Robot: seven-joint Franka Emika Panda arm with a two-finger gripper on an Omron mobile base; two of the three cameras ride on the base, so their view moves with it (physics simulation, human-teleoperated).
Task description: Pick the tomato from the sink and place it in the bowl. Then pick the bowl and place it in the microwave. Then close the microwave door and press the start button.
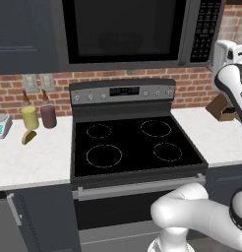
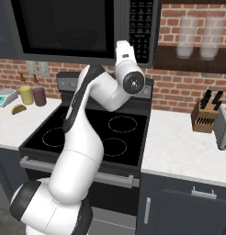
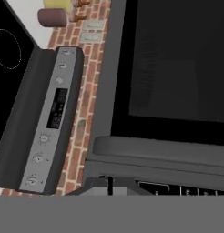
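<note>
A: Door (image 1: 124, 29) of the microwave (image 2: 82, 27) is closed, and a bowl (image 1: 119, 42) shows dimly behind its window.

B: Fingers are closed, empty, near the keypad (image 2: 140, 30). Only start remains, I think.

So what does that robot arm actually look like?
The arm is made of glossy white, rounded segments with dark grey bands at the joints, a black stripe along one link, and a round dark cap on the wrist joint. No loose cables are visible.
</note>
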